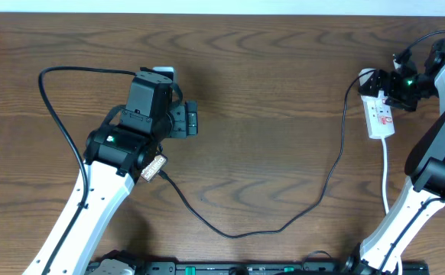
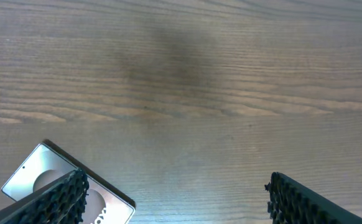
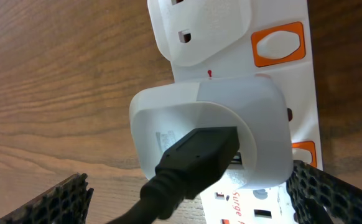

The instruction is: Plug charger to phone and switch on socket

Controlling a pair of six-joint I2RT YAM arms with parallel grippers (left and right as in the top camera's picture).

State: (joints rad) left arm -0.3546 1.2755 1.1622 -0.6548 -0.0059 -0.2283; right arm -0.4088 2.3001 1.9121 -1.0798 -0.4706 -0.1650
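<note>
From overhead, the left gripper (image 1: 155, 79) hangs over the phone (image 1: 164, 72), with only a pale corner peeking out. Far right, the right gripper (image 1: 388, 86) sits at the socket (image 1: 379, 114). The charger (image 1: 238, 233) sags across the table (image 1: 268, 61) from the strip and slips beneath the left arm (image 1: 77, 206). Over to the left wrist: fingers (image 2: 60, 199) spread wide, phone glinting lower left under one of them, contact impossible to call. Right wrist: pads (image 3: 321, 190) flung apart either side of the white plug (image 3: 231, 118), seated in the socket beside an orange switch (image 3: 277, 45), black connector (image 3: 199, 149) pushed in.
</note>
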